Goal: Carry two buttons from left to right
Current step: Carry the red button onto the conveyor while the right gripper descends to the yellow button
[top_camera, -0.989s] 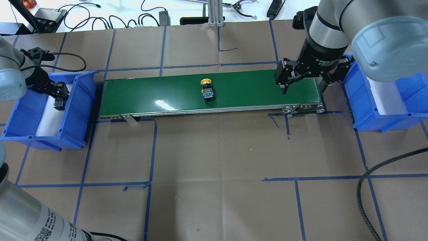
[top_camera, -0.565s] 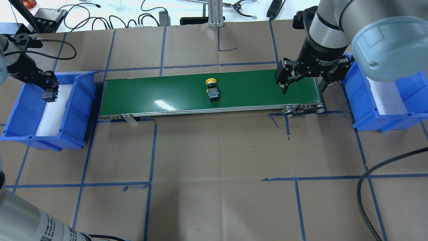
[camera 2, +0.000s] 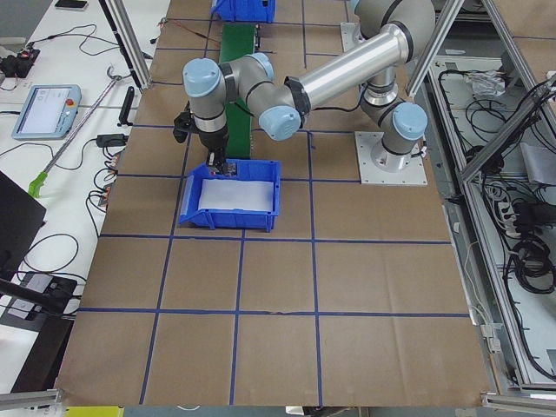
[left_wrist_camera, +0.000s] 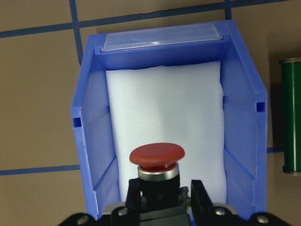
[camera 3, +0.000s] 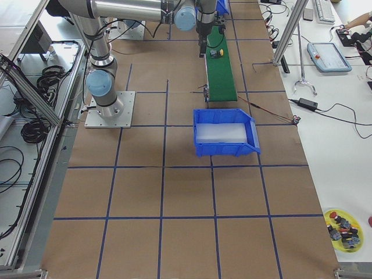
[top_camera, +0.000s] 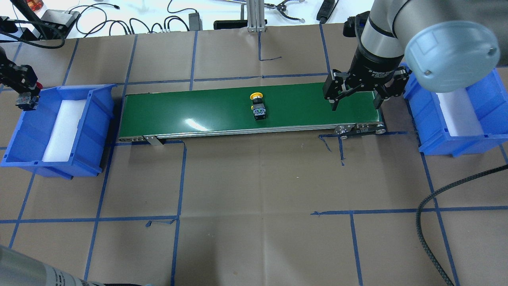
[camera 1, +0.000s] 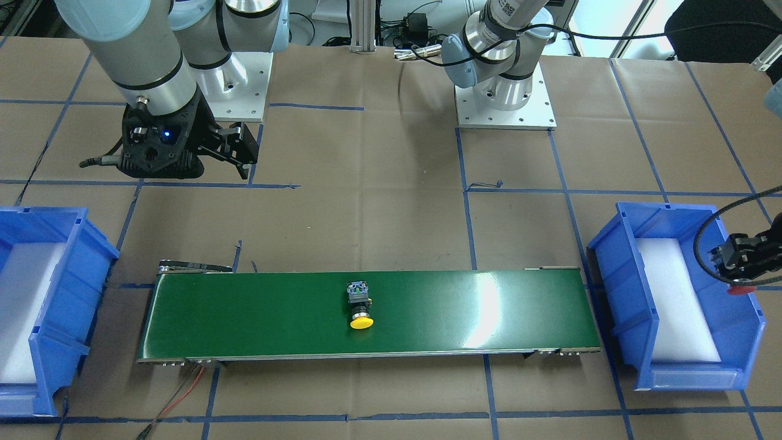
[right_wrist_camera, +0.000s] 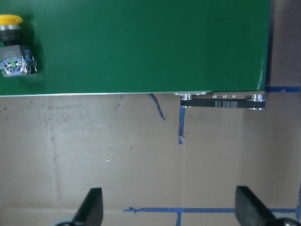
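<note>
Second button's pick is underway: left hand point(left_wrist_camera: 164, 189) clenched on the red button point(left_wrist_camera: 157, 157) above the left bin point(left_wrist_camera: 242, 136), yellow button point(top_camera: 258, 107) lying midway along the belt point(top_camera: 178, 109), right hand point(top_camera: 356, 102) spread open beside its right end, so the next move is probably setting red onto the belt's left end.

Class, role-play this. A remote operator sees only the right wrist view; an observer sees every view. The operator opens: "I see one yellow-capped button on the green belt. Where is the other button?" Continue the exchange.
Observer: The red button is clamped in the left tool.
Operator: Where is that tool?
Observer: It hangs by the left bin's outer wall, the side away from the belt.
Operator: And my drop-off?
Observer: The right bin shows only white foam inside.
</note>
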Controlling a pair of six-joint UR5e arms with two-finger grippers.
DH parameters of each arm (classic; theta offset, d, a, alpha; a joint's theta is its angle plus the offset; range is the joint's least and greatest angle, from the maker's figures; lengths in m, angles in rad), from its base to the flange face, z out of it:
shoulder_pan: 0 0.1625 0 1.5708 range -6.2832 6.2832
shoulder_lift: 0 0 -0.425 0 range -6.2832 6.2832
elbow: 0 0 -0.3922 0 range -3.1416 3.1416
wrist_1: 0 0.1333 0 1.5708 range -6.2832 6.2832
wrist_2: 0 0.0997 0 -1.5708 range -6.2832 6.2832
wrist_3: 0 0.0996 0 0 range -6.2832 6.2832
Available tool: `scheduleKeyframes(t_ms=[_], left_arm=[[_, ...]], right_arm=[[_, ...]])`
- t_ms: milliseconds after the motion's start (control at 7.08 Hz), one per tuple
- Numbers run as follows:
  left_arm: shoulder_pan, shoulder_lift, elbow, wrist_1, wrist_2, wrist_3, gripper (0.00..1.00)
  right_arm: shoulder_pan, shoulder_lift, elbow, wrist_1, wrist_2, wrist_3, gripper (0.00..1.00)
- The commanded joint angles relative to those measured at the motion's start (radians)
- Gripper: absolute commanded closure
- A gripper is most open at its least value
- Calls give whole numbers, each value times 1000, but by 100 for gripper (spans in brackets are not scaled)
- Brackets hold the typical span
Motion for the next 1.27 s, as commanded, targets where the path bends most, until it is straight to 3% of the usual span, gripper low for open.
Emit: scheduleKeyframes(t_ms=[0,565,1130], left_arm=[[-99,4,21,-17,5,-97,100],[-355,-8,1,-13,2,-402,100],[-428,-65,-118,90,-3,-504,100]], right_arm=[[1,72,-6,-95,7,10,0],[-15,85,0,-125,7,18,0],[-15,114,0,-86,10,15,0]])
